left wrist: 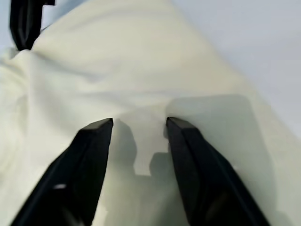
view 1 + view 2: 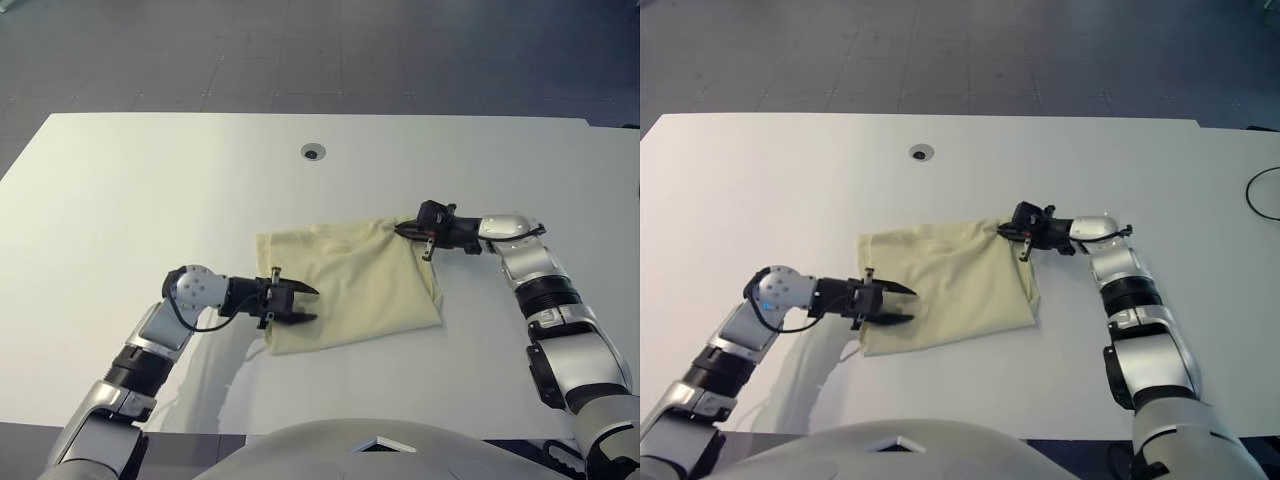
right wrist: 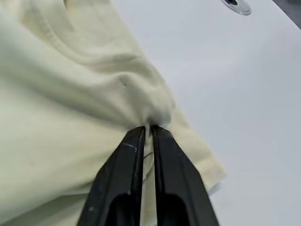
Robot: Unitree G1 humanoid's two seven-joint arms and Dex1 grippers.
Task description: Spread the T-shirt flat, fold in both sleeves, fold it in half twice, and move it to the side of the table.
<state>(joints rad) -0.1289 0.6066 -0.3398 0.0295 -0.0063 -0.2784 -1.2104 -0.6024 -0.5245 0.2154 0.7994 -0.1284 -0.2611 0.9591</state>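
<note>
1. The T-shirt [image 2: 350, 280] is pale yellow. It lies on the table as a folded, roughly 4-sided pad that fills the stretch between the 2 sets of jaws.
2. Its far corner on the robot's right is bunched into a small gather. The gather sits right at the tips of the right gripper [image 3: 149, 128], and creases fan out from there into the cloth.
3. The right gripper's 2 fingers [image 3: 124, 169] are pressed together on that corner, with only a thin fold of cloth between them. The rest of the shirt spreads away from these jaws toward the other arm.
4. The left gripper [image 2: 316, 305] is at the shirt's near left corner. Its jaws stand apart with nothing held between them.
5. Its 2 fingers [image 1: 89, 155] are low over the cloth and cast shadows on it. I cannot tell whether the tips touch the fabric.
6. Ahead of these parted jaws the shirt runs on smooth and flat up to the pinched corner.
7. The white table [image 2: 130, 190] extends well beyond both sets of jaws.
8. A round fitting [image 2: 313, 152] is set in the tabletop beyond the shirt, well apart from either set of jaws.
9. A dark cable [image 2: 1265, 195] loops at the table's right edge, behind the right jaws and well apart from them.
10. Grey floor [image 2: 300, 50] lies past the table's far edge.
</note>
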